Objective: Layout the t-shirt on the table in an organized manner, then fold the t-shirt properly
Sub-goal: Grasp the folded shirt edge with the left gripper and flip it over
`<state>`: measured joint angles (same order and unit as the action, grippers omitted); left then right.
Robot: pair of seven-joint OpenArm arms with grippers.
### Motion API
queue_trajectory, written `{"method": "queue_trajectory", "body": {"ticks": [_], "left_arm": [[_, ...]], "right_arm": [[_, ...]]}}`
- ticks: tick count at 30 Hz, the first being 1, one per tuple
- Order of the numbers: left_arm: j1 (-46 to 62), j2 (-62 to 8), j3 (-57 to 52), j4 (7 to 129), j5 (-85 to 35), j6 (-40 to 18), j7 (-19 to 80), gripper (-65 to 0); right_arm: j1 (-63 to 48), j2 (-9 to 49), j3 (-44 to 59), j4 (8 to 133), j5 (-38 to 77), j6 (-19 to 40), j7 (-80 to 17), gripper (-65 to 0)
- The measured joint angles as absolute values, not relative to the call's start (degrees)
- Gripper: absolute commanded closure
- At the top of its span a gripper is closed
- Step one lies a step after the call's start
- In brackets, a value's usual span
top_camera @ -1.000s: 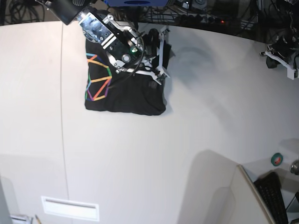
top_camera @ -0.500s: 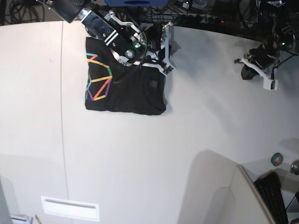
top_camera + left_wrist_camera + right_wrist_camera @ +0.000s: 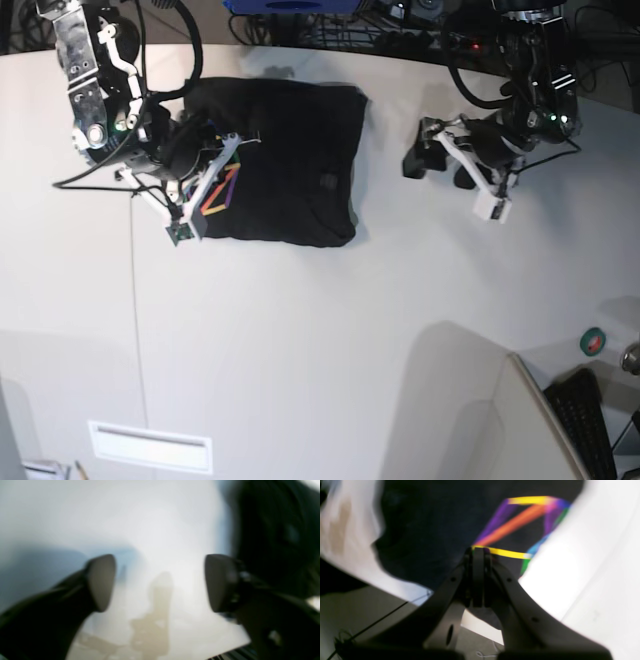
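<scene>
Base view showed the black t-shirt (image 3: pixel 290 160) lying folded into a rough rectangle near the far edge of the white table (image 3: pixel 330 340), its soft cloth smooth with a rainbow line print (image 3: pixel 220 192) at its left edge. The right gripper (image 3: pixel 200 205) hung over that printed edge with its jaws pressed together, holding nothing that could be seen. The left gripper (image 3: pixel 425 150) stood beside the shirt's right edge, apart from it, jaws spread wide and empty. No readable writing showed; a small grey tag (image 3: pixel 327 182) was too blurred.
</scene>
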<state>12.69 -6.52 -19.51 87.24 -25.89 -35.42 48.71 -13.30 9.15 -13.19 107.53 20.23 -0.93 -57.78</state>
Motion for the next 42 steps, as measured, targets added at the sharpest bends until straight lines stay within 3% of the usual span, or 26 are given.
{"method": "queue_trajectory", "body": {"ticks": [9, 22, 23, 25, 30, 36, 42], "left_arm": [[10.74, -0.71, -14.39, 86.32, -25.89, -36.05, 48.95, -61.5], [2.68, -0.71, -3.81, 71.85, -26.68, -36.07, 47.20, -59.9], [2.68, -0.49, -3.68, 71.75, -26.11, -36.07, 47.05, -57.4], [2.79, -1.34, -2.72, 70.78, -26.85, -36.10, 46.74, -44.8], [1.67, -4.43, -2.24, 66.06, -27.66, -36.58, 46.48, 0.0], [-4.05, -9.87, 10.57, 64.05, -28.16, -36.91, 46.48, 0.0], [-17.54, -16.73, 36.91, 64.10, -26.65, -36.27, 46.70, 0.0]], "right_arm": [[-13.69, 11.18, -12.58, 106.96, 20.80, -0.62, -57.84, 0.0], [-13.87, 11.05, -12.08, 103.74, 21.12, -0.60, -57.56, 0.0], [-13.87, 11.14, -11.33, 103.74, 21.30, -0.60, -57.56, 0.0], [-13.89, 11.20, -9.06, 103.72, 21.06, -0.60, -57.45, 0.0], [-15.31, 11.03, -2.42, 104.36, 21.10, -0.60, -54.28, 0.0], [-17.69, 10.74, 4.62, 104.55, 21.26, -0.60, -48.27, 0.0], [-19.09, 10.55, 8.05, 104.51, 21.43, -0.60, -48.23, 0.0]]}}
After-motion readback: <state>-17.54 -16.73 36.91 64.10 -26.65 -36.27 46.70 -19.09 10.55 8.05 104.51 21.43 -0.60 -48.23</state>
